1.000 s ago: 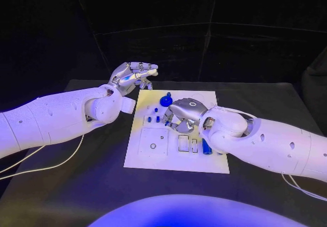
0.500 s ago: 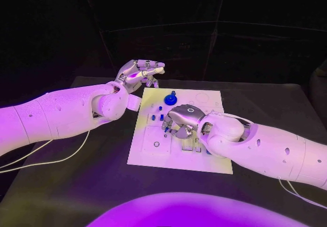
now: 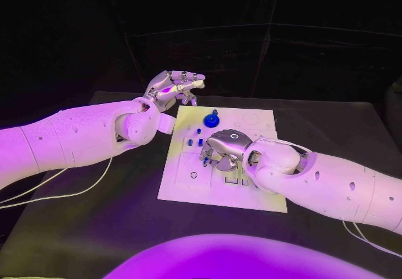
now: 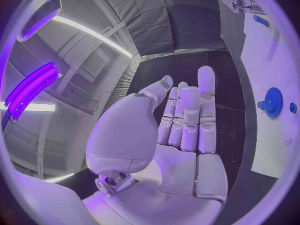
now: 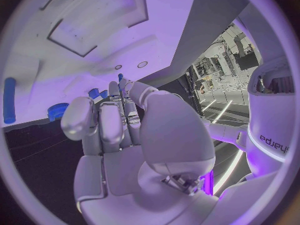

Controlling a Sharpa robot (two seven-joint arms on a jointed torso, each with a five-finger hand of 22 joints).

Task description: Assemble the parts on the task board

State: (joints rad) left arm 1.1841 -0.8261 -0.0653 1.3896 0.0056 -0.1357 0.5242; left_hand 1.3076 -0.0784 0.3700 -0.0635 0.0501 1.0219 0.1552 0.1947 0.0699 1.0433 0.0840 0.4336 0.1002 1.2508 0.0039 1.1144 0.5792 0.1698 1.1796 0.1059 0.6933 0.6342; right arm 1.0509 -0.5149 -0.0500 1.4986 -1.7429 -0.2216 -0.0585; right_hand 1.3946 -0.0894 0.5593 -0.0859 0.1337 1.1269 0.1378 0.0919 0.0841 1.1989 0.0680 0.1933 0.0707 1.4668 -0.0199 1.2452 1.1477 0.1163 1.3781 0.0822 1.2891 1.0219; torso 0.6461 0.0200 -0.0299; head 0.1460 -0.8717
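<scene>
Partly, right robot hand [image 3: 222, 152] hides parts [image 3: 195, 142].

The task board [image 3: 186, 189] looks like smooth, matt hard plastic. The blue gear [image 3: 211, 121] on it has a slightly glossy plastic look. The table [image 3: 100, 226] is matt black. Both arms wear smooth, glossy white shells, and the left hand [image 3: 173, 87] and right hand [image 3: 223, 148] show polished silver metal.
</scene>
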